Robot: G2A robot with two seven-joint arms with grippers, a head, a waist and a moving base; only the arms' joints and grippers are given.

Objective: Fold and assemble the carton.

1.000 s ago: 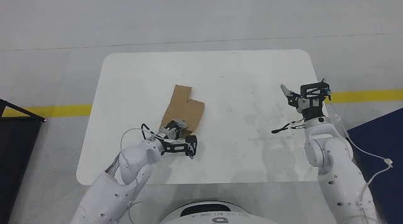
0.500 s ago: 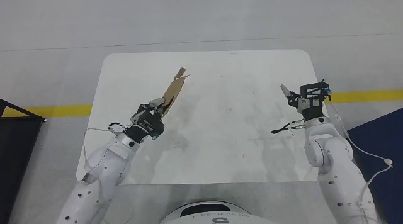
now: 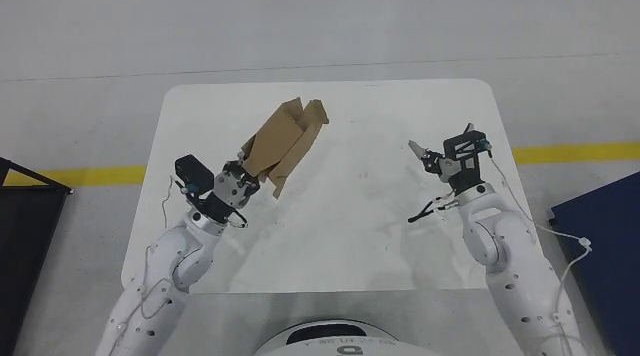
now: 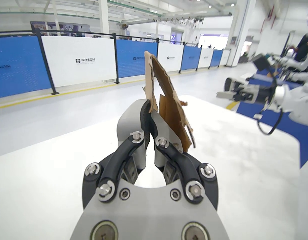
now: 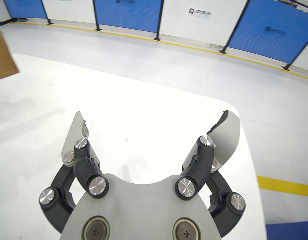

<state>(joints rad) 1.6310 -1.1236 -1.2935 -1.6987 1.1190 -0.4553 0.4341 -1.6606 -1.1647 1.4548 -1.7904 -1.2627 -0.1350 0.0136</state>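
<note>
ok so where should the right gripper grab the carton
Probably its free upper edge, approached from the right gripper's own side. The left gripper clamps the carton's lower end, holding it raised and tilted, so the thin upper panels stand clear.

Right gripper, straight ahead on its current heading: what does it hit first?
Likely nothing: the open right gripper aims across above the table toward the far edge. The carton in the left gripper sits well off that line. Downward tilt is unclear.
</note>
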